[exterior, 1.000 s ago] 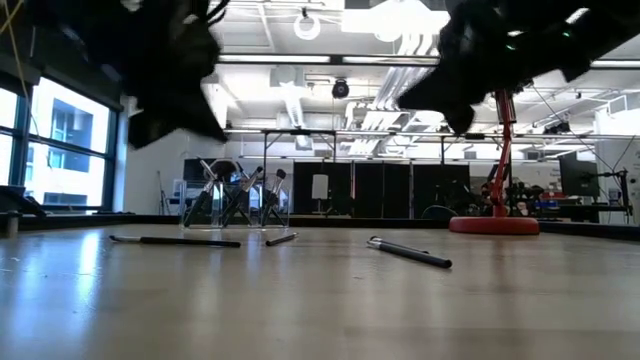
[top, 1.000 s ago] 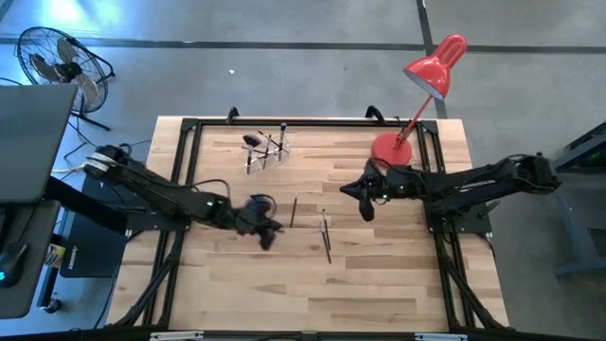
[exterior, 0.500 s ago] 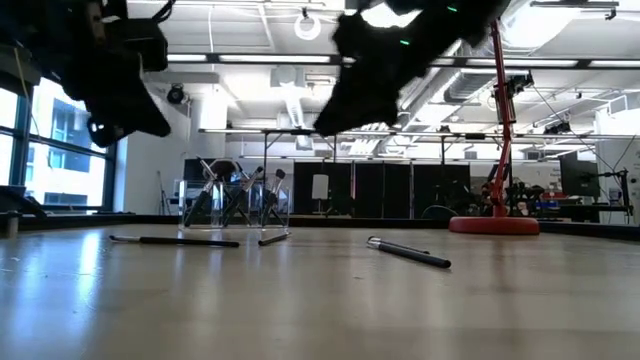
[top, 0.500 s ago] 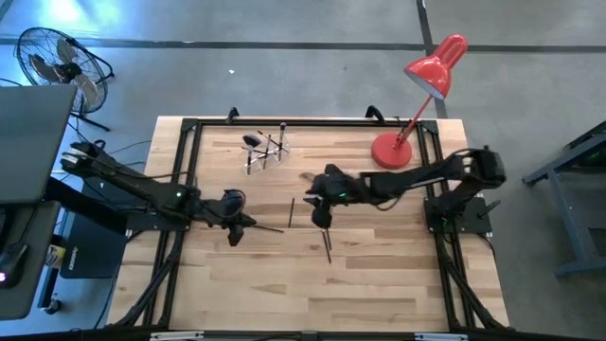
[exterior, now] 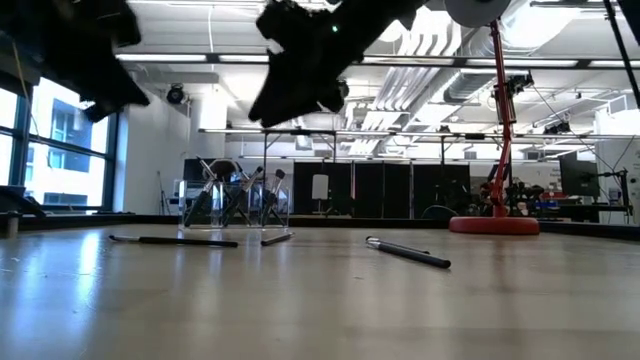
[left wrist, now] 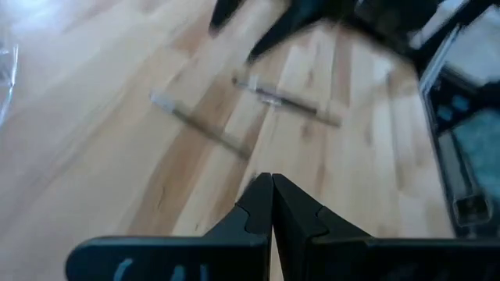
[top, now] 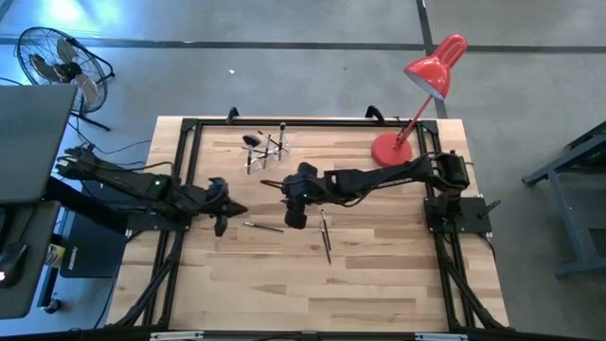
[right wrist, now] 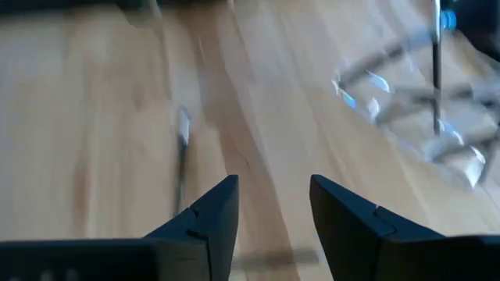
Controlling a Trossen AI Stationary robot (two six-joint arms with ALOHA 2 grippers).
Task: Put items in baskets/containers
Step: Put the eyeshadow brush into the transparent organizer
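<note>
Right gripper [top: 294,220] over mid-counter [top: 379,275], jaws released, empty, near holder [top: 265,152] with upright brushes. Left gripper [top: 220,227] clenched, empty, by left edge. Loose brushes [top: 325,234] flat on counter between.

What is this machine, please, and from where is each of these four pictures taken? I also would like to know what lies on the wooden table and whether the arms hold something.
It is a robot with two dark arms at a wooden table. One picture looks down from above, one looks level across the tabletop, and one comes from a camera on each wrist.

On the table stand a small clear holder with makeup brushes in it and a red desk lamp. Loose brushes lie near the middle.

The left gripper, at the left side, is shut and holds nothing. The right gripper is above the loose brushes, open and empty.
</note>
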